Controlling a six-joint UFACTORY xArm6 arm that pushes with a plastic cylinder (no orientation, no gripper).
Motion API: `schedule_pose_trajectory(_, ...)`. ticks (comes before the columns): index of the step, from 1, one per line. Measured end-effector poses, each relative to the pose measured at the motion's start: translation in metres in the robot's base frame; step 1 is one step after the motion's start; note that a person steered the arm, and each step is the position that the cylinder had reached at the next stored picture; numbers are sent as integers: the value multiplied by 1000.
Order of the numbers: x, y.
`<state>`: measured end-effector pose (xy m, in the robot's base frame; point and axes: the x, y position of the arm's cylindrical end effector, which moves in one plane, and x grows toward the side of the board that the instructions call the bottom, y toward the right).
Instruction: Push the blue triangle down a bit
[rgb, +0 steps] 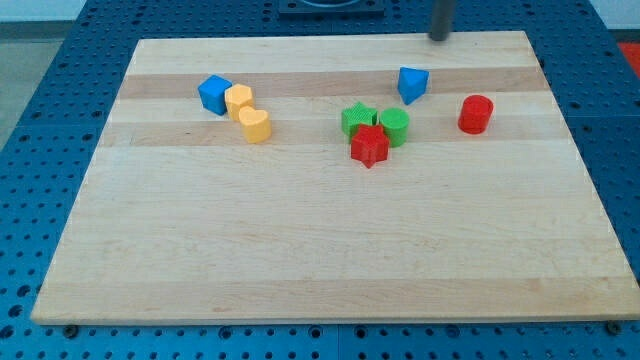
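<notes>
- Blue triangle (412, 84) is what matters here, but working from the near edge back: the near half of the counter (320, 260) carries nothing, so a short slide toward 6 o'clock has room.
- Mid-board sits a cluster: red star (369, 146), green star (357, 120) and green cylinder (394, 127), touching or nearly so. At 3 o'clock of them stands a red cylinder (476, 114).
- The triangle lies just beyond that cluster, at about 1 o'clock from the green cylinder. It seems to point toward 6 o'clock, broad side at 12; I'd call its long axis 12-to-6, though that is hard to tell.
- Far back, my tip (438, 38) stands at 1 o'clock of the triangle, well apart. The end effector is a bare rod, nothing to open, holding nothing.
- I'd bring it to 12 o'clock, meet the broad side squarely, and push briefly, stopping short of the green cylinder.
</notes>
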<state>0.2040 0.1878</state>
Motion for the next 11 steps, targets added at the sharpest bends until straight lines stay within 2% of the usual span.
schedule_pose_trajectory(1, 74, 2)
schedule_pose_trajectory(2, 87, 2)
schedule_pose_trajectory(4, 88, -6)
schedule_pose_trajectory(10, 95, -95)
schedule_pose_trajectory(11, 87, -69)
